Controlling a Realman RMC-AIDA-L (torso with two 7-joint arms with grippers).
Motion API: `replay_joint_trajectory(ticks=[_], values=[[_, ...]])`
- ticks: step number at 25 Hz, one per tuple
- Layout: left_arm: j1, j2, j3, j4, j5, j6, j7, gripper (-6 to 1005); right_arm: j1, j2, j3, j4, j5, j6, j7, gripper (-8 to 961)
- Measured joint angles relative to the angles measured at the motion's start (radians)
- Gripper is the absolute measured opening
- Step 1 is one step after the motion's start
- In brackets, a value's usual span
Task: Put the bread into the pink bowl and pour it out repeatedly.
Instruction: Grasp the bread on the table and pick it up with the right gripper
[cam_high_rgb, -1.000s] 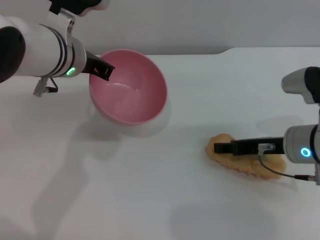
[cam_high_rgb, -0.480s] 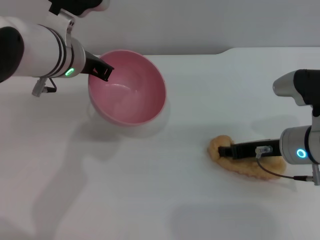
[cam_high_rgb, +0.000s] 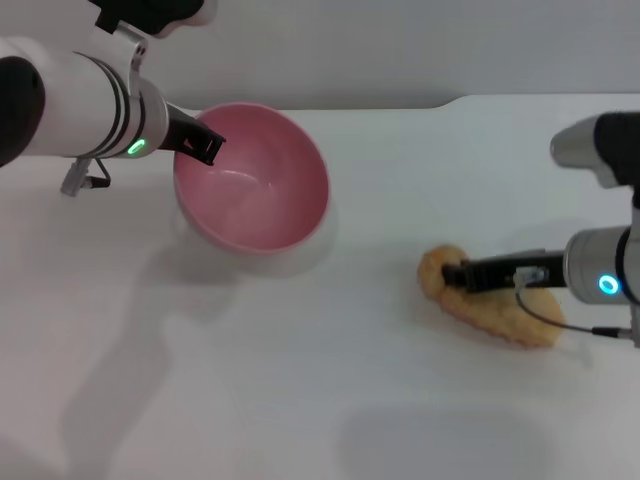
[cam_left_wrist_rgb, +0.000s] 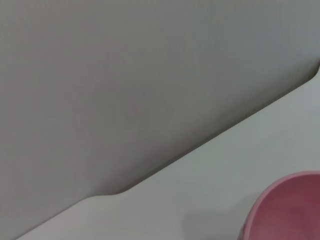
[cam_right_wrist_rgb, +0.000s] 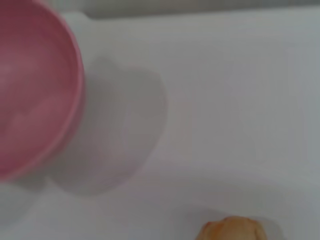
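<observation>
Right now my left tool (cam_high_rgb: 207, 145) clamps the rim of the round, deep pink plastic bowl (cam_high_rgb: 252, 180), tilting its mouth toward the ridged golden-tan toy bread (cam_high_rgb: 490, 308), so loading is easy. Well apart from that bowl, my right tool (cam_high_rgb: 452, 275) pinches the bread on the white worktop (cam_high_rgb: 300, 380).

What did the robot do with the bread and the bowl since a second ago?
The right pincer drew back along the bread and closed on it. The loaf tipped a little, its far end now higher, so it seems to be starting to lift. The left pincer kept its grip on the rim of the bowl, tilted toward the bread, hardly moving. The bowl is still empty.
</observation>
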Motion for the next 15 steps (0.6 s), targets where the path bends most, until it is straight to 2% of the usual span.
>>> replay_joint_trajectory(ticks=[11,15], values=[[0.004,0.0,0.0,-0.006,-0.002,0.013,0.009,126,-0.026,-0.001,0.015,-0.16,-0.054,0.033,0.042,136],[0.0,-0.001,0.002,-0.038,-0.008,0.026,0.009,127,-0.047,-0.001,0.015,-0.254,-0.061,0.056,0.059,127]])
